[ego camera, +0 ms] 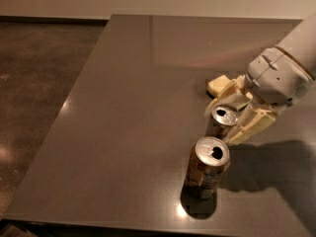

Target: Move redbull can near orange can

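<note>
The redbull can (225, 116), slim with a silver top, stands on the dark table (123, 132) at the right. My gripper (225, 124) reaches in from the right, its cream fingers (253, 126) on both sides of the can and open. The orange can (207, 168), wider and orange-brown with an open silver top, stands upright just in front and slightly left of the redbull can. A narrow gap separates the two cans.
The table's left edge runs diagonally beside a brown floor (34, 83). Its front edge (123, 220) lies just below the orange can. My white arm (284, 75) hangs over the table's right side and casts a shadow there.
</note>
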Available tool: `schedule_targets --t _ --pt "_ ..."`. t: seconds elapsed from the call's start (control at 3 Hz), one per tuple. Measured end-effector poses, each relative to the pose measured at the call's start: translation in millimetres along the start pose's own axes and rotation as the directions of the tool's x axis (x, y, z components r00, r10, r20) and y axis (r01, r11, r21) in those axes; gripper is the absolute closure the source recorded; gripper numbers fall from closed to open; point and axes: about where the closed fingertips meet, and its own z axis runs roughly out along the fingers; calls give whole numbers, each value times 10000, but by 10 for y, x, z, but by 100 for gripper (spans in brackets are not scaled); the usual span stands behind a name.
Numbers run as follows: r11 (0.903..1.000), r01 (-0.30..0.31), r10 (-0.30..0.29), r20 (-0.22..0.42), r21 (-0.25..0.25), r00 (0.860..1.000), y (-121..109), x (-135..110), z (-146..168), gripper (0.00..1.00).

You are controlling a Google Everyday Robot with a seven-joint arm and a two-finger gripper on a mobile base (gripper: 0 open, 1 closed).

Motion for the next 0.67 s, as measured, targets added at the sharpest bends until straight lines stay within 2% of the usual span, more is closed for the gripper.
schedule_targets --t 0.33,0.67 --pt "9996 25 -25 -18 288 10000 -75 -13 4 0" --pt "9987 52 -50 -35 498 10000 -131 -28 6 0"
